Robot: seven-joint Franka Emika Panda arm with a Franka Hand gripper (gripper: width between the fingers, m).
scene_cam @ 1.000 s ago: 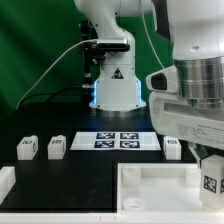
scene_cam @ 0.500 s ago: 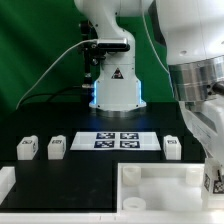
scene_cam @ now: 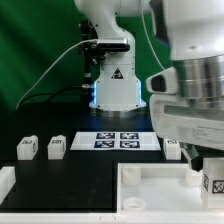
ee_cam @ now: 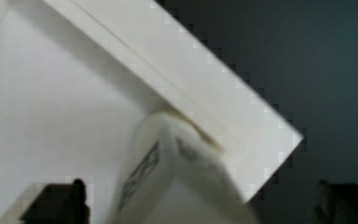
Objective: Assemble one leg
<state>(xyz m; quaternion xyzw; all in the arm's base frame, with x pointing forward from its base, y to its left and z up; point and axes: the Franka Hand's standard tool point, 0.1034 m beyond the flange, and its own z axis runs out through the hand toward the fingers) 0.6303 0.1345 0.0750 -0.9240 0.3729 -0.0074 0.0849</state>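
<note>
White leg [scene_cam: 212, 184] under open claw [scene_cam: 211, 168] over tray [scene_cam: 160, 190] | three legs [scene_cam: 27, 148] beside marker board [scene_cam: 117, 140]

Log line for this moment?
end effector: open over leg | over tabletop corner | three legs loose beside marker board

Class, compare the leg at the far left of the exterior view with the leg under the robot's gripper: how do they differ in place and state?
The far-left leg stands free on the black table; the other leg sits over the large white tray-like piece. The far-left leg is fully visible and untouched; the other leg is partly cut off by the picture's right edge. Both are small white tagged blocks.
</note>
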